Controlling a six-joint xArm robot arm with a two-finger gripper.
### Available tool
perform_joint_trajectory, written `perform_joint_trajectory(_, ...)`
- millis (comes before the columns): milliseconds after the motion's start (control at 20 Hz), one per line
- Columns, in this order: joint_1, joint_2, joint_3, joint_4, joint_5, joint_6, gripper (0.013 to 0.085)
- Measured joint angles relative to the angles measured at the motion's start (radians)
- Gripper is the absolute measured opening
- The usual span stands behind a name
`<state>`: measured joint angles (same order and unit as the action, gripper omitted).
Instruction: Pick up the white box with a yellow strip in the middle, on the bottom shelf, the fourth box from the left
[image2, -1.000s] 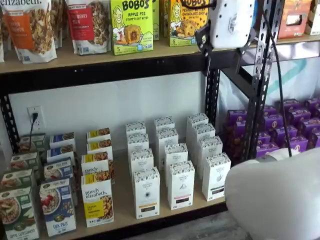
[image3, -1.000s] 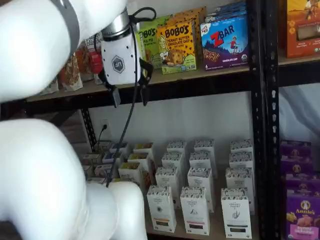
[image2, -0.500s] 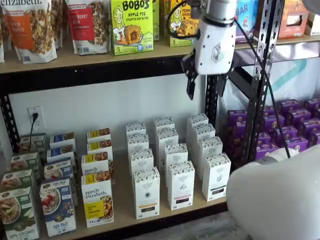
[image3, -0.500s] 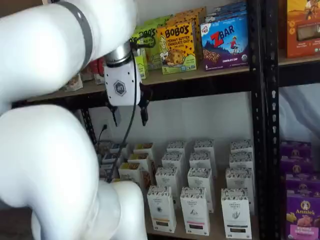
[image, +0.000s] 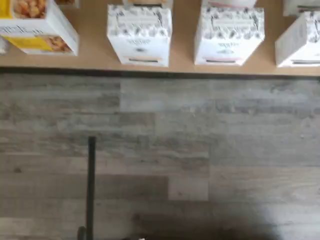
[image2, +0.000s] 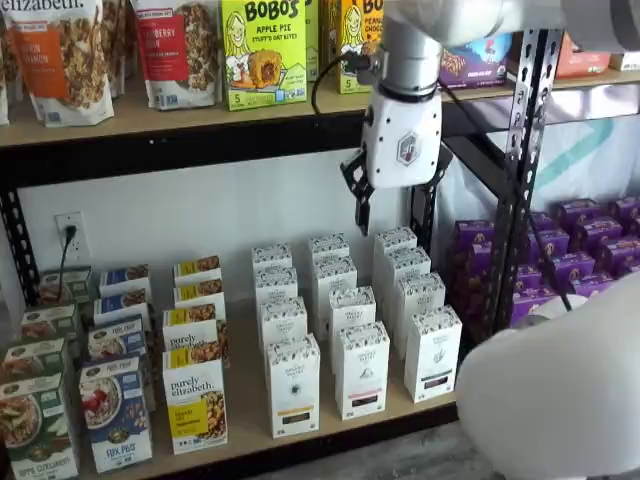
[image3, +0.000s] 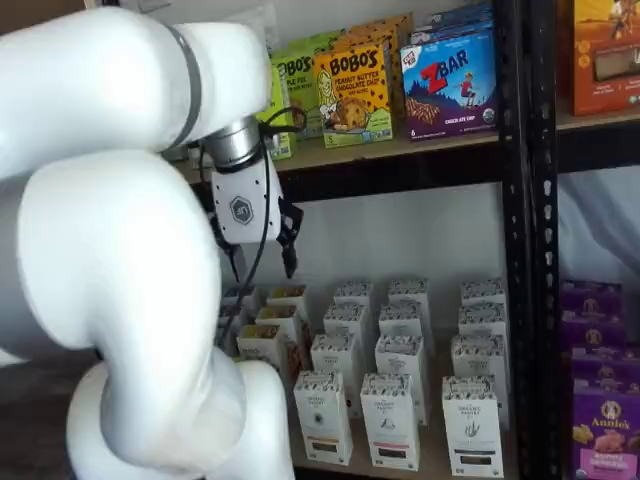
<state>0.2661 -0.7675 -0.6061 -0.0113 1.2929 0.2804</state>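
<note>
Gripper: the gripper is seen in both shelf views, hung fingers-down in the air below the upper shelf; its two black fingers are set apart with a plain gap between them, and nothing is held in them.

White box: the white box with the dark-yellowish strip is stood upright at the front of the bottom shelf, at the head of its own column of like white cartons. It is also shown in a shelf view at and, from above, in the wrist view at.

Gripper to box: the gripper is held well above the box and apart from it; no carton is touched.

Neighbours: the purely elizabeth box with the yellow panel is placed just beside it on one side, and the white carton with a pinkish strip just beside it on the other.

Upper shelf: a Bobo's apple pie box and granola bags are stood on it.

Floor: grey wood-look planks are shown in the wrist view, in front of the shelf edge.
</note>
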Motion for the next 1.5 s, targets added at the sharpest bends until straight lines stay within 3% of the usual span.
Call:
perform_joint_trajectory(300, 0.024, 0.085, 0.029, -0.032, -0.087, 0.038, 0.0850)
perform_joint_trajectory(600, 0.019, 0.107, 0.075, -0.033, -0.220, 0.038, 0.0850)
perform_joint_trajectory(950, 0.032, 0.195, 0.065, -0.026, -0.281, 0.049, 0.0850)
perform_joint_trajectory(1500, 0.095, 0.340, 0.088, -0.108, -0.516, 0.172, 0.0850)
